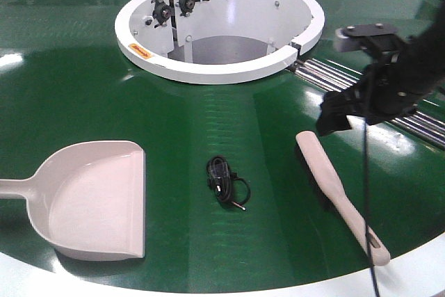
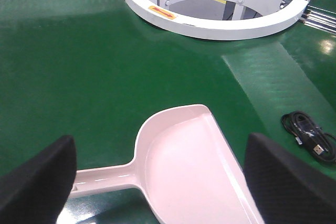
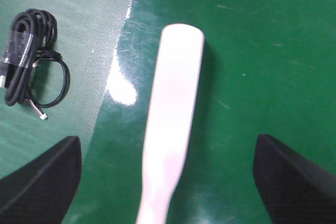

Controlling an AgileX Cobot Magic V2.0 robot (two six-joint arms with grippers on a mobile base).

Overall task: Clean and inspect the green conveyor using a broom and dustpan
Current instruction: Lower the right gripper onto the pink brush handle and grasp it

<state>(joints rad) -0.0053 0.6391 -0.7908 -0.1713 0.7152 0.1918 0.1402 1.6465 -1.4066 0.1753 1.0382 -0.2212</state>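
Note:
The green conveyor point(image 1: 208, 123) fills the front view. The pale dustpan point(image 1: 90, 199) lies flat at the front left, handle pointing left. The cream broom point(image 1: 334, 186) lies at the front right, handle toward the front edge. My right gripper point(image 1: 337, 115) hovers open above the broom's head. In the right wrist view it point(image 3: 168, 182) is open, with the broom point(image 3: 170, 119) lying between the spread fingers and apart from both. In the left wrist view my left gripper point(image 2: 160, 182) is open over the dustpan point(image 2: 194, 166), its fingers straddling the pan and handle without touching.
A coiled black cable point(image 1: 226, 180) lies on the belt between dustpan and broom; it also shows in the left wrist view point(image 2: 310, 135) and the right wrist view point(image 3: 29, 51). The white ring hub point(image 1: 219, 26) stands behind. Silver rollers point(image 1: 417, 119) run at the right.

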